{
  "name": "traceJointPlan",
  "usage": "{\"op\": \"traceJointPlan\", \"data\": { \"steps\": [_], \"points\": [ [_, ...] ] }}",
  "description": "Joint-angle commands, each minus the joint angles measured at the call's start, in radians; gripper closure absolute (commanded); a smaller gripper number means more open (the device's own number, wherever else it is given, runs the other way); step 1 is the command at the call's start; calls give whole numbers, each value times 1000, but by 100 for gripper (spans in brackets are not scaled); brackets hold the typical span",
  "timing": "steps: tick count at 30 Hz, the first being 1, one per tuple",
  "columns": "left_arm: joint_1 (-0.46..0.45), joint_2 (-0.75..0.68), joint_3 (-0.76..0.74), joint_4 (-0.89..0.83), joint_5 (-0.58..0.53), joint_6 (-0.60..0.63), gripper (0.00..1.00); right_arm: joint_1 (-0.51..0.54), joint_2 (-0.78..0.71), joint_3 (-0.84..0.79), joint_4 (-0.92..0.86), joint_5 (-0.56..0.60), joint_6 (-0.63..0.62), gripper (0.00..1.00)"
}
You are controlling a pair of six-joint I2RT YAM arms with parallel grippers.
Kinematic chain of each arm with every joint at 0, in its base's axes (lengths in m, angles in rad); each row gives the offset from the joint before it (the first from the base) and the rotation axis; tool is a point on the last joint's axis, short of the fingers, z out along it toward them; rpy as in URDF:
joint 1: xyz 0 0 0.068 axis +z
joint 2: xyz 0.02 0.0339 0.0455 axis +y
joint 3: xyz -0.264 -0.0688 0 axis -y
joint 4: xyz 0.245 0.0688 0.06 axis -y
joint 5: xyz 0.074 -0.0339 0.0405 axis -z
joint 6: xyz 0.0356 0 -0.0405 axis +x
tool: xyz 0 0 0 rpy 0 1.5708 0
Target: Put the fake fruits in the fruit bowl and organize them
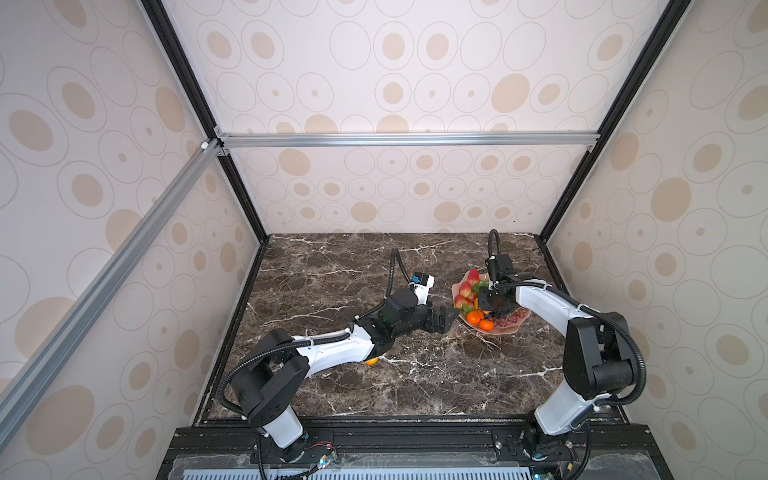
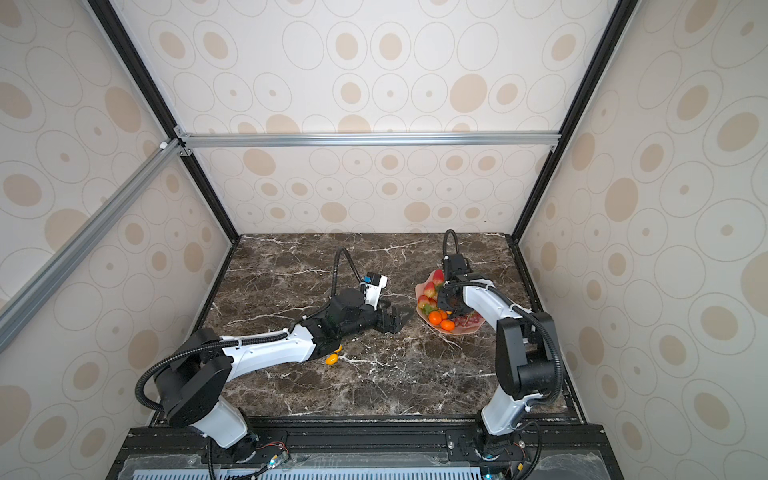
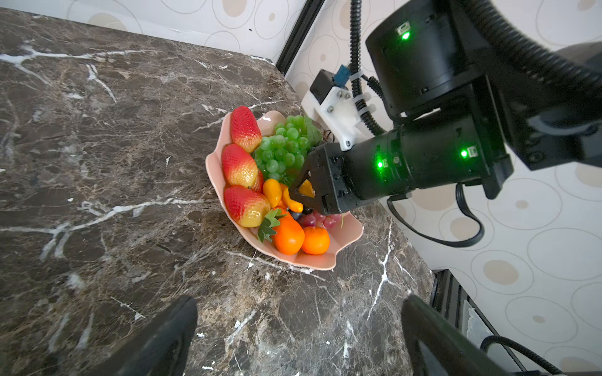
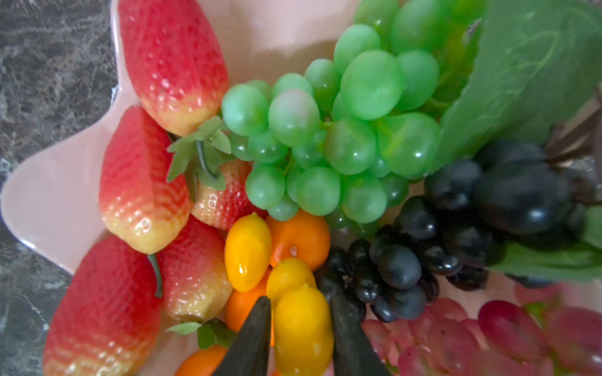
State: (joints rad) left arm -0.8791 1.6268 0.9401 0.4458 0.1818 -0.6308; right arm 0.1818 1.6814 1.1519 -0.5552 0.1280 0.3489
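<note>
**Right gripper down among the fruit, left gripper wide open beside the bowl**

From its base at the table's front edge the right arm climbs to a high elbow. It then arches its white forearm over the shallow pale pink fruit bowl with the scalloped rim (image 1: 517, 326). The wrist is bent so that the right gripper (image 4: 297, 309) points steeply down into the pile. A small yellow oval plastic fruit (image 4: 303, 328) sits between its two dark fingers. The jaws stand narrowly apart, close along its sides, but I cannot tell whether they press on it.

Just ahead of the tips two more yellow ovals (image 4: 247, 250) rest on a round orange (image 4: 303, 237). Further ahead lies the green grape bunch (image 4: 342, 130). On one finger's side are the dark grape bunch (image 4: 456, 228) and the red grapes (image 4: 488, 335). On the other finger's side, red strawberries with yellowish tips (image 4: 143, 182) line the rim.

The left arm lies stretched low over the dark brown marble table (image 1: 415, 374), its forearm almost flat. The left gripper (image 1: 444, 319) has its jaws spread wide over bare marble, and the bowl sits straight ahead of them, near the tips. Behind that gripper, under the forearm, two yellow-orange oval fruits lie on the table, well apart from the bowl.
</note>
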Motion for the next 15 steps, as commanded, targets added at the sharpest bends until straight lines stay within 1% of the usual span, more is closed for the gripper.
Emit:
{"op": "traceJointPlan", "data": {
  "steps": [1,8,12,15],
  "points": [
    [-9,-14,29,5,-11,17,1,-7,6,15,-25,4,-8,63],
    [-9,-50,26,-40,-54,32,1,-7,-55,2,-28,-2,-10,54],
    [-7,-90,22,-97,-99,50,1,-3,-118,-13,-22,-22,0,51],
    [0,-140,-1,-132,-129,57,1,19,-183,-42,-1,-41,12,49]
  ]
}}
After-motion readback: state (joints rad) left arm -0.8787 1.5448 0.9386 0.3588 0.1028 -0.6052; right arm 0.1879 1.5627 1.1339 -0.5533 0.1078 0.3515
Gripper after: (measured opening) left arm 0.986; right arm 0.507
